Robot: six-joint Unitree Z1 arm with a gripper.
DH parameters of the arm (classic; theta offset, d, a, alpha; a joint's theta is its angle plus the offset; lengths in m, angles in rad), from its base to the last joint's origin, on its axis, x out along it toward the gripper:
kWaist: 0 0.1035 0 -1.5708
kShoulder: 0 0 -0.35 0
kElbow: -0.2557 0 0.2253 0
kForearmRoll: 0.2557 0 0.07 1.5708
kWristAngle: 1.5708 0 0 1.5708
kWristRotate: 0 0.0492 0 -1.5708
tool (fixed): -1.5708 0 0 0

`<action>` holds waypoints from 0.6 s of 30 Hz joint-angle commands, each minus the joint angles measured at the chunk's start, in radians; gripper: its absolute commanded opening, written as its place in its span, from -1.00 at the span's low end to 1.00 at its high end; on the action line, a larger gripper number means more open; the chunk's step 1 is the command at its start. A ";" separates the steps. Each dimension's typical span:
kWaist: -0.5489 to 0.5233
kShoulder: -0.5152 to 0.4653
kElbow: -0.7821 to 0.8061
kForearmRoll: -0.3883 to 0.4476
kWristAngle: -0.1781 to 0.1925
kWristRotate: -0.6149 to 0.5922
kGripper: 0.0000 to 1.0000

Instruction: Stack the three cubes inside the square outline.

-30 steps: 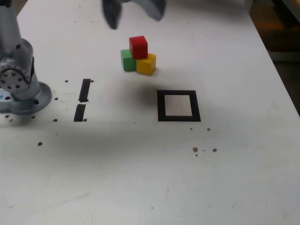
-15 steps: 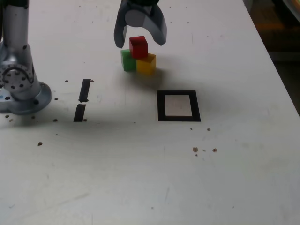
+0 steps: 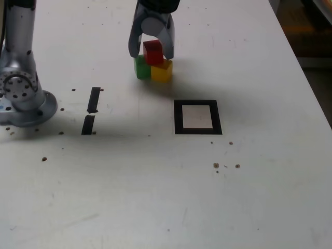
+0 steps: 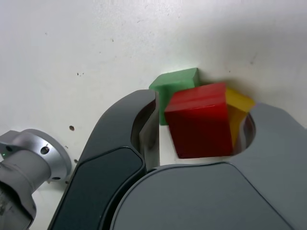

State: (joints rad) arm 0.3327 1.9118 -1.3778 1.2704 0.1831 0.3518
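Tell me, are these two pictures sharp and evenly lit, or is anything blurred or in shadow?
Exterior view: sharp overall, with a soft grey shadow on the table around the square outline and toward the arm's base. Wrist view: the red cube is fairly crisp, the gripper close to the lens looks large and slightly soft, and the table is brightly lit.

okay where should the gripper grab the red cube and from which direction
Grip the red cube by its two opposite side faces, coming straight down from above. It sits on top of the green cube and yellow cube, so its sides are free; the gripper already straddles it.
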 commanded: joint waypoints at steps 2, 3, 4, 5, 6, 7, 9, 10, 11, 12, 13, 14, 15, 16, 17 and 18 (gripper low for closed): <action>0.013 0.010 0.010 -0.022 0.004 0.000 0.03; 0.015 0.012 0.011 -0.027 0.005 0.000 -0.01; 0.017 0.013 0.011 -0.030 0.006 -0.001 -0.07; 0.018 0.011 0.011 -0.034 0.009 -0.003 -0.15; 0.018 0.007 0.010 -0.037 0.011 -0.006 -0.21; 0.019 0.002 0.009 -0.037 0.015 -0.010 -0.26; 0.018 -0.013 0.003 -0.033 0.025 -0.018 -0.36; 0.018 -0.022 -0.001 -0.029 0.030 -0.022 -0.39; 0.017 -0.032 -0.005 -0.022 0.035 -0.026 -0.42; 0.014 -0.043 -0.011 -0.011 0.039 -0.028 -0.42; 0.009 -0.054 -0.017 0.003 0.042 -0.031 -0.43; 0.001 -0.067 -0.024 0.020 0.043 -0.035 -0.43; -0.012 -0.081 -0.032 0.039 0.043 -0.040 -0.43; -0.029 -0.095 -0.041 0.059 0.042 -0.048 -0.43; -0.051 -0.111 -0.052 0.078 0.040 -0.059 -0.43; -0.079 -0.125 -0.064 0.096 0.037 -0.072 -0.43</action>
State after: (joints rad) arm 0.2780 1.8030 -1.4283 1.3550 0.2243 0.2888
